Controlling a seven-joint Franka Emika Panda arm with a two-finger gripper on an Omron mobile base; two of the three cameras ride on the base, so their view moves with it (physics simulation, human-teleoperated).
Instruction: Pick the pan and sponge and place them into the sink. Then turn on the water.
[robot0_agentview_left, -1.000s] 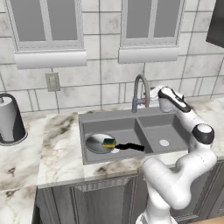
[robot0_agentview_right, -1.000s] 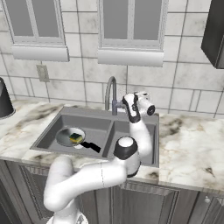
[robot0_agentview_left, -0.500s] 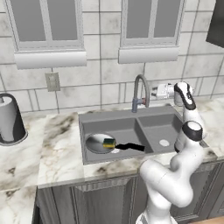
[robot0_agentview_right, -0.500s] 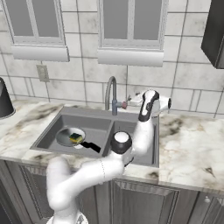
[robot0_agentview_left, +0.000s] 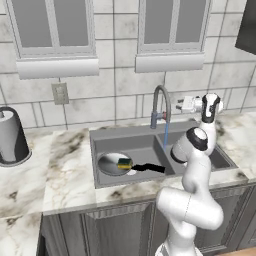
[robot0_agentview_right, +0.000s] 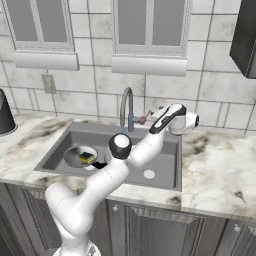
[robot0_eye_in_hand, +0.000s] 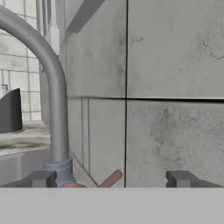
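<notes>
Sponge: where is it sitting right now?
The sponge lies in the pan, which rests in the left basin of the sink, left of the faucet; the right base view shows it there too.

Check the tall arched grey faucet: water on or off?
On. A thin pale-blue stream drops from the spout of the tall arched grey faucet into the dark grey double-basin sink.
</notes>
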